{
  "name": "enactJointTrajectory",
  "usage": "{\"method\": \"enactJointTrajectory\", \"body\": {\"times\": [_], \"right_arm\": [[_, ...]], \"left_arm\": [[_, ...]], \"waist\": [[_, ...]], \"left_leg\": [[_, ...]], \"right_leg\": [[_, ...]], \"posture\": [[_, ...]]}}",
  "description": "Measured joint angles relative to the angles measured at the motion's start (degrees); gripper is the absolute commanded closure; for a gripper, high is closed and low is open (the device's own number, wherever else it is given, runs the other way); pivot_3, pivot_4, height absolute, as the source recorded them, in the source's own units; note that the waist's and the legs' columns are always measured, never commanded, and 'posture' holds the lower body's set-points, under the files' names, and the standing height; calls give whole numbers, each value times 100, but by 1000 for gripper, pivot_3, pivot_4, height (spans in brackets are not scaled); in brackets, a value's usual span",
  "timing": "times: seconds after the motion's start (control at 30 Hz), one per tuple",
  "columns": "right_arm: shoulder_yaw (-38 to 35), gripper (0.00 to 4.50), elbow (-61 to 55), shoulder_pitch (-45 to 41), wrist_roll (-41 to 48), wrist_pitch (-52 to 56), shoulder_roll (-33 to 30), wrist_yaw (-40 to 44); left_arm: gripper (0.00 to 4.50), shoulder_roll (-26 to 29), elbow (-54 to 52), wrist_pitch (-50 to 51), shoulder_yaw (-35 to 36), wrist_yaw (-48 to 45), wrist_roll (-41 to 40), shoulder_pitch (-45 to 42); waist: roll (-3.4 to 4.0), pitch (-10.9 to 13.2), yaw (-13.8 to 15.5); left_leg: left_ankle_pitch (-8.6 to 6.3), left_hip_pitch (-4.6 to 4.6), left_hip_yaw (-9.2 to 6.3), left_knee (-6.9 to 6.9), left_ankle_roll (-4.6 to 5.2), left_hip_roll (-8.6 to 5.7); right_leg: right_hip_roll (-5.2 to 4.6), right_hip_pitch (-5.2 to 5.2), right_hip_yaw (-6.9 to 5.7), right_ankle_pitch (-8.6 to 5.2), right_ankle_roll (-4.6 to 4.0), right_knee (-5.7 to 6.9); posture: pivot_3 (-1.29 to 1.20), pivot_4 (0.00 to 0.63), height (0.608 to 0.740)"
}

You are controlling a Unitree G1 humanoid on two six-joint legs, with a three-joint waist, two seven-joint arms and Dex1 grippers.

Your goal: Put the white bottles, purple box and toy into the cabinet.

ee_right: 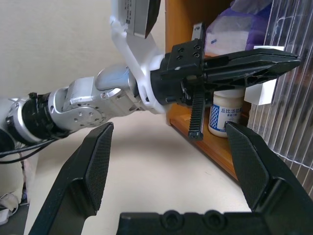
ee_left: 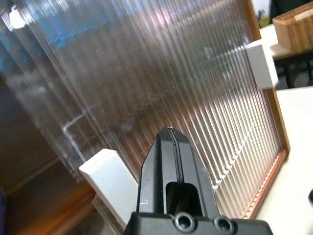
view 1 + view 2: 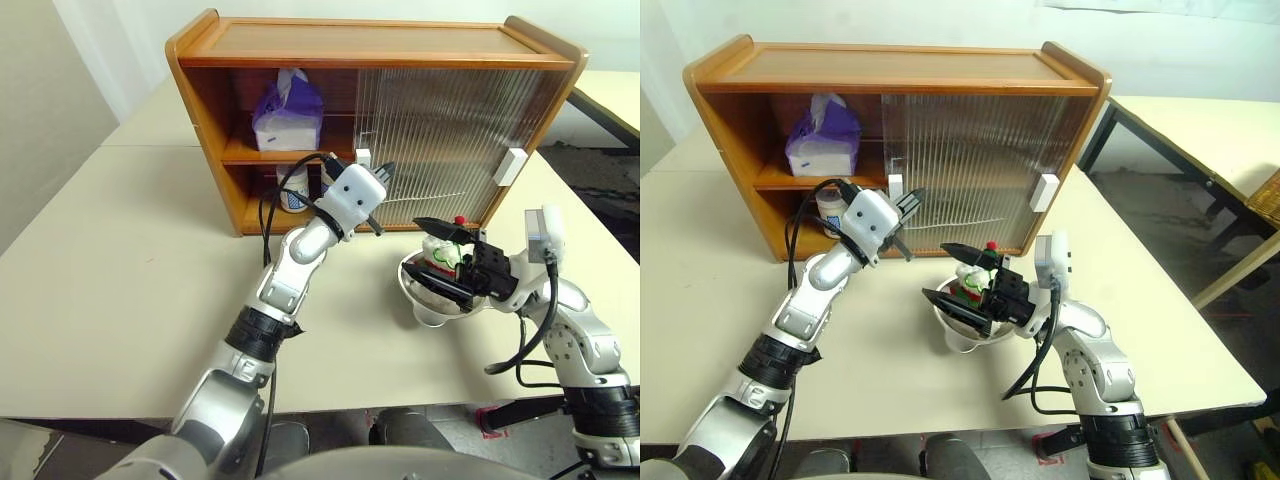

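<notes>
- Wide orange-brown wooden cabinet [image 3: 370, 40]: interior behind its ribbed translucent sliding doors [image 3: 440, 140] blurred by the ribbing; contents there cannot be told.
- Squat white plastic bottle with blue-printed label [image 1: 225, 116], on the cabinet's lower shelf: lid and upper part hidden behind the left gripper [image 1: 288, 58]; label print too small to read. A second bottle cannot be made out.
- Small white plush toy in striped sweater [image 3: 440, 252], in front of the cabinet in a white bowl [image 3: 425, 305]: largely hidden by the right gripper [image 3: 432, 254].
- Lavender-purple soft tissue box [image 1: 230, 27], on the cabinet's upper shelf: cut off by the frame edge in the right wrist view.
</notes>
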Motion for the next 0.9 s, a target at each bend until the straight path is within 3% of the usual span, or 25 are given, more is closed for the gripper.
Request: {"method": "enactJointTrajectory", "body": {"times": [0.9], "right_arm": [[1, 0, -12, -4, 0, 1, 5, -2]], "left_arm": [[4477, -499, -455, 1069, 580, 635, -917, 301]], "waist": [[0, 0, -15]], "left_leg": [[4, 8, 2, 15, -5, 0]], "right_leg": [[0, 10, 0, 4, -4, 1]], "posture": [[-150, 0, 740]]}}
